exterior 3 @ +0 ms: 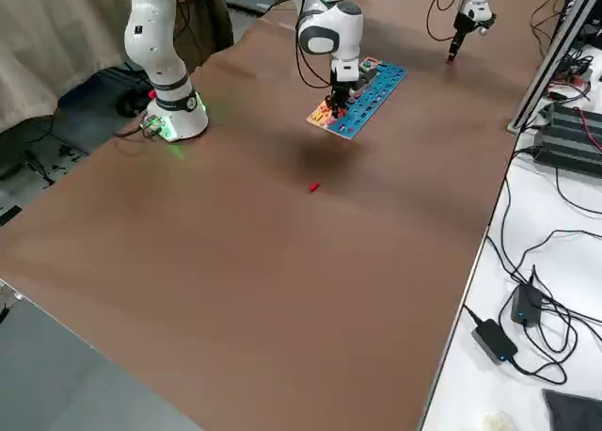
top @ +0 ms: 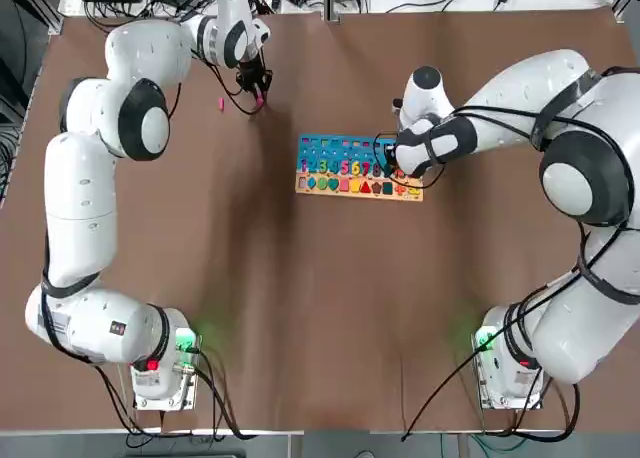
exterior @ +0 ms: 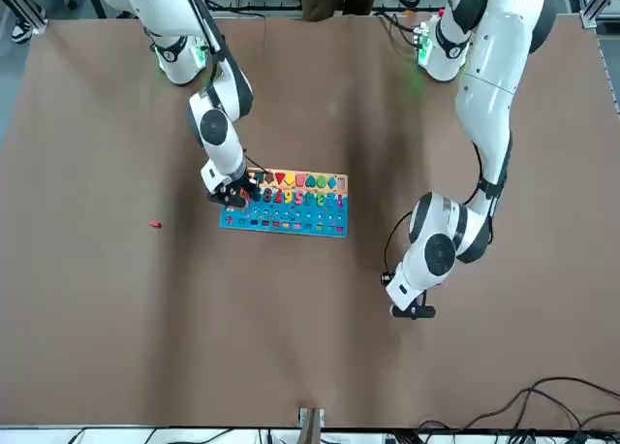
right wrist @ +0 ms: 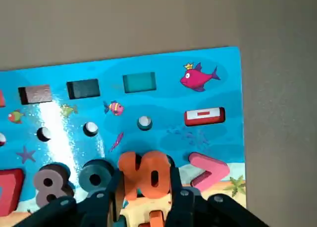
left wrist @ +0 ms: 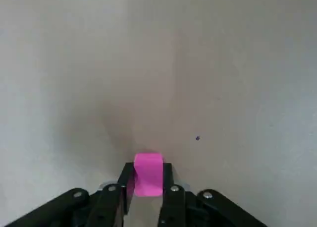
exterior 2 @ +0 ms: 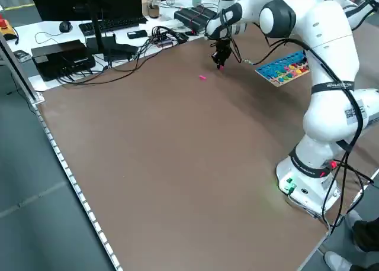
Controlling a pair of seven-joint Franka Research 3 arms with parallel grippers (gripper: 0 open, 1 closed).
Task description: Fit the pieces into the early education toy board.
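The early education toy board (top: 340, 148) lies mid-table, blue on top with a wooden strip (exterior: 302, 180) of coloured shapes. My right gripper (top: 385, 166) stands over the board's right end, shut on an orange piece (right wrist: 146, 176) just above the number row. At the far left, my left gripper (top: 257, 93) points down at the table, its fingers (left wrist: 171, 195) closed against a pink piece (left wrist: 147, 172). A second pink piece (top: 221, 104) lies loose just left of it. A red piece (exterior: 154, 224) lies alone on the table to the board's right.
The brown table (top: 300, 308) is bare from the board to the arm bases. Cables, a monitor and boxes (exterior 2: 77, 52) crowd the strip beyond the table's far edge. The right arm's elbow (top: 580, 168) hangs over the table's right side.
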